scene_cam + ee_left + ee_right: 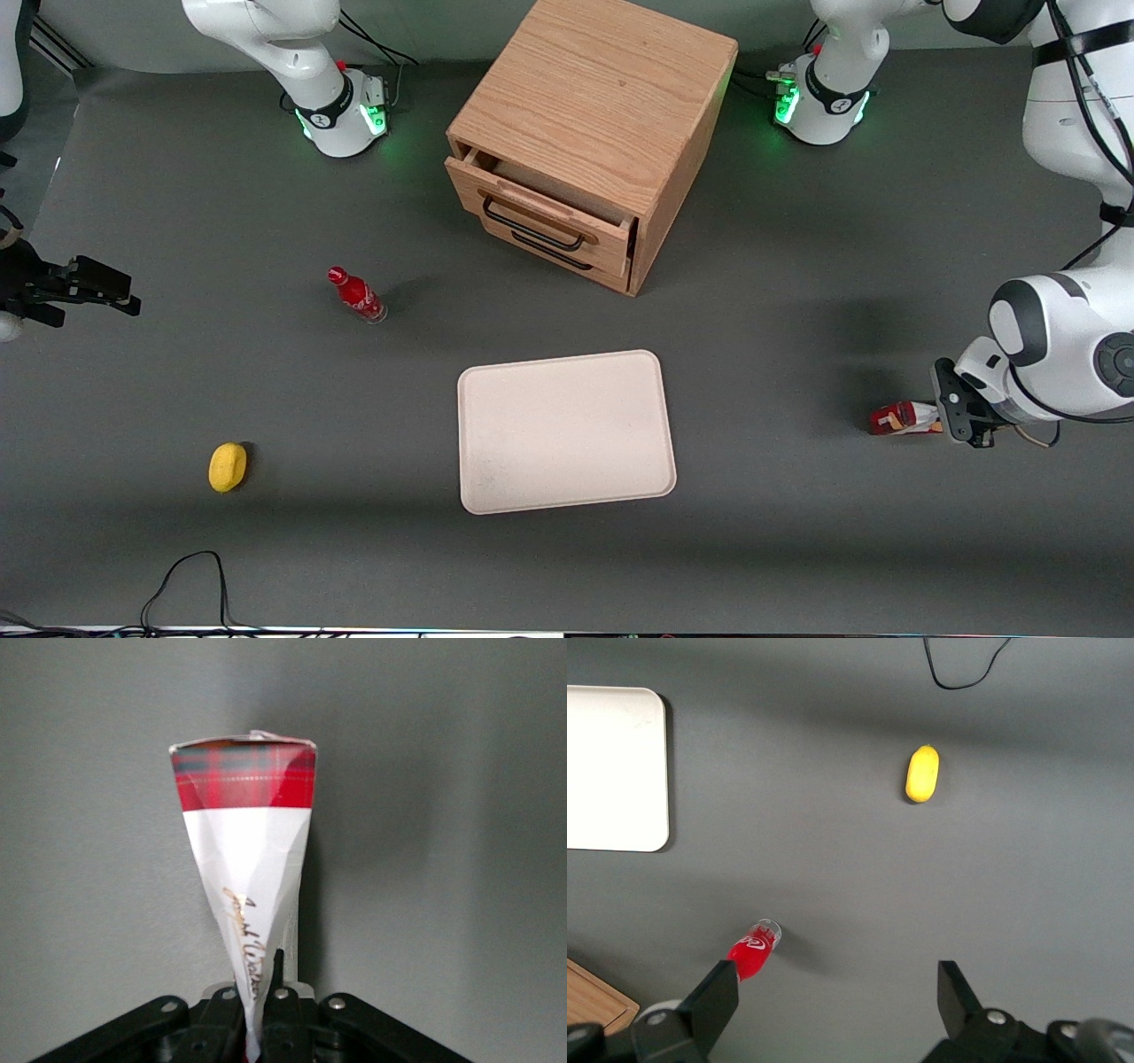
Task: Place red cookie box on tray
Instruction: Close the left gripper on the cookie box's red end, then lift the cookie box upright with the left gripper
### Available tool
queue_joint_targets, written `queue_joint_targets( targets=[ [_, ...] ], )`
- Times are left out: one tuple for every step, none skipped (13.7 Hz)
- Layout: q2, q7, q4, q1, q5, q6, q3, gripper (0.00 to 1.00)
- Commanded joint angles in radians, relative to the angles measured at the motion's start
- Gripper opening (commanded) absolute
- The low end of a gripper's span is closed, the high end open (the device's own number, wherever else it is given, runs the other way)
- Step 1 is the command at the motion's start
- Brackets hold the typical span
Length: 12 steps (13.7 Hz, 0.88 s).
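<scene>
The red cookie box (902, 418) is at the working arm's end of the table, well apart from the tray, at or just above the table surface. My left gripper (946, 416) is shut on one end of it. In the left wrist view the box (246, 850) runs away from the fingers, white with a red plaid end, pinched between the two black fingers (283, 992) of the gripper (263, 990). The pale tray (567, 431) lies flat in the middle of the table, bare; its corner also shows in the right wrist view (611, 771).
A wooden drawer cabinet (589, 133) stands farther from the front camera than the tray, its top drawer slightly open. A small red bottle (356, 295) and a yellow object (228, 466) lie toward the parked arm's end. A black cable (190, 576) lies near the front edge.
</scene>
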Motion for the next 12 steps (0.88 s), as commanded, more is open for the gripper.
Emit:
queue_joint_targets(
  targets=[
    [-0.030,-0.006,0.154,-0.009,-0.019,-0.200,0.003,0.00],
    [-0.046,-0.040,0.209,-0.021,-0.011,-0.291,0.004,0.00],
    [-0.066,-0.060,0.254,-0.028,-0.003,-0.368,0.006,0.00],
    [-0.092,-0.087,0.292,-0.031,-0.003,-0.450,0.007,0.00],
    [-0.109,-0.127,0.338,-0.029,0.003,-0.538,0.009,0.00],
    [-0.115,-0.143,0.407,-0.031,0.018,-0.631,0.009,0.00],
    [-0.114,-0.147,0.483,-0.032,0.021,-0.728,0.009,0.00],
    [-0.111,-0.178,0.553,-0.040,0.024,-0.808,0.009,0.00],
    [-0.112,-0.242,0.587,-0.041,0.024,-0.857,0.009,0.00],
    [-0.115,-0.323,0.592,-0.044,0.017,-0.885,0.004,0.00],
    [-0.125,-0.401,0.589,-0.044,0.015,-0.894,0.003,0.00],
    [-0.125,-0.455,0.589,-0.044,0.011,-0.890,0.003,0.00]
  ],
)
